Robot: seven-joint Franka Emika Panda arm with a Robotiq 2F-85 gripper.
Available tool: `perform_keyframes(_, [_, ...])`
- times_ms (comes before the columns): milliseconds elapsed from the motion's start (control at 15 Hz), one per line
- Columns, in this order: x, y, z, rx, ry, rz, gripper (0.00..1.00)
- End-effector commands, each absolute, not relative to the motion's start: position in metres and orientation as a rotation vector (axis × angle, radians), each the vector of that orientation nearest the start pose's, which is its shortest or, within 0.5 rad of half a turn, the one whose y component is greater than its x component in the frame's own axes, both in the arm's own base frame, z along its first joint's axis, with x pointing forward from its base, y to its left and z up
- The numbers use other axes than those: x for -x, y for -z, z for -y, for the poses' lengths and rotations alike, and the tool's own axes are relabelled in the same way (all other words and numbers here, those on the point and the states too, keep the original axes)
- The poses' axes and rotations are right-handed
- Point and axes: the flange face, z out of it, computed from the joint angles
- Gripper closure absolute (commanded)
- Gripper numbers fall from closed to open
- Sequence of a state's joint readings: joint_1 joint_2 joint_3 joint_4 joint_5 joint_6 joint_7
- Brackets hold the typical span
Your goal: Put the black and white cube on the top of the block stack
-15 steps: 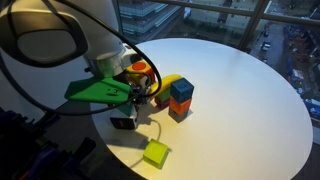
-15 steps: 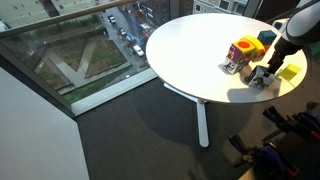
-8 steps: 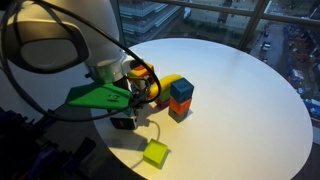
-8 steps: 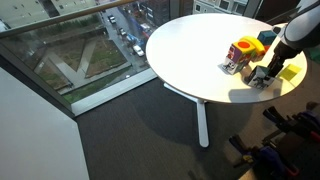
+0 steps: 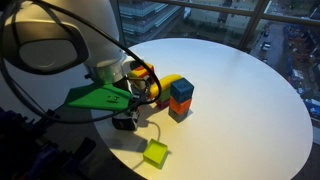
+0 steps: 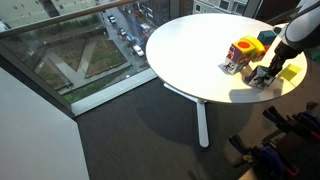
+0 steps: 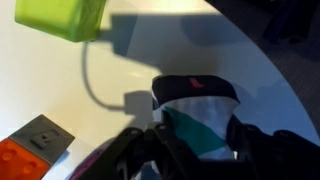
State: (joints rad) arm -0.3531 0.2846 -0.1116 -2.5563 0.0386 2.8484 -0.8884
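Observation:
In the wrist view the black and white cube (image 7: 195,108) shows a white face with a green triangle. It lies on the white table (image 7: 150,60) between the two dark fingers (image 7: 150,150) of my gripper (image 7: 195,140). The fingers stand close on both sides of it; whether the pads press on it does not show. In both exterior views the gripper (image 5: 125,121) (image 6: 262,76) is down at the table and partly hides the cube. The block stack (image 5: 140,72) (image 6: 243,50), orange-yellow on top with a red-orange round mark, stands just behind the gripper.
A blue-over-orange cube stack (image 5: 181,98) stands next to the block stack, with a yellow curved piece (image 5: 172,81) between them. A lime-green cube (image 5: 156,153) (image 7: 60,17) lies near the table's front edge. A grey block under an orange one (image 7: 35,148) sits close to the gripper.
The arm sank slightly towards the table. The blocks on the table have not moved.

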Motion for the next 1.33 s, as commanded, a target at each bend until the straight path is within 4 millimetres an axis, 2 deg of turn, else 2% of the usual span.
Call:
perform_keyframes(0, [-0.387,-0.187,0.206,3.127,0.004,0.591,0.77])
perform_keyframes(67, [-0.384,-0.191,0.206,3.133,0.002,0.580,0.84])
perform_keyframes(400, [-0.369,-0.222,0.204,3.150,-0.035,0.513,0.95])
perform_keyframes(533, [-0.368,-0.236,0.203,3.152,-0.053,0.474,0.92])
perform_keyframes(667, [-0.369,-0.253,0.201,3.162,-0.047,0.422,0.94])
perform_keyframes(1267, [-0.394,-0.321,0.183,3.190,0.045,0.202,0.94])
